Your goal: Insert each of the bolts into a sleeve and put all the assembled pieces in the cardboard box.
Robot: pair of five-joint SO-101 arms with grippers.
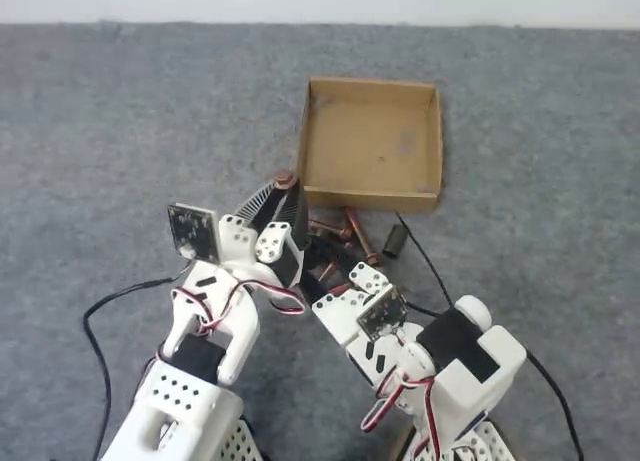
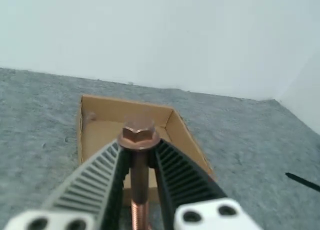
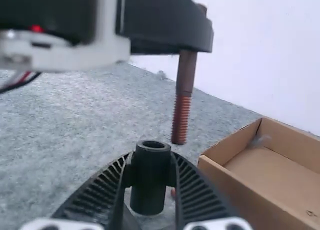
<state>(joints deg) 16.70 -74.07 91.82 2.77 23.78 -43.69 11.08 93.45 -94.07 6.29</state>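
Note:
My left gripper (image 2: pixel 138 150) is shut on a copper bolt (image 2: pixel 139 187), held upright with its hex head (image 2: pixel 138 134) on top. In the high view this bolt (image 1: pixel 285 181) sits just short of the near left corner of the cardboard box (image 1: pixel 372 186). My right gripper (image 3: pixel 151 165) is shut on a black sleeve (image 3: pixel 149 182) that stands upright with its bore facing up. The bolt's threaded end (image 3: pixel 181 117) hangs a little above the sleeve and beyond it, not inside it. The right arm (image 1: pixel 375 311) sits low, close under the left arm (image 1: pixel 230 281).
Loose copper bolts (image 1: pixel 352 231) and a black sleeve (image 1: pixel 393 241) lie on the grey carpet (image 1: pixel 120 131) just in front of the box. The box floor (image 3: pixel 265 172) is bare. A black cable (image 1: pixel 425 261) runs past the loose sleeve.

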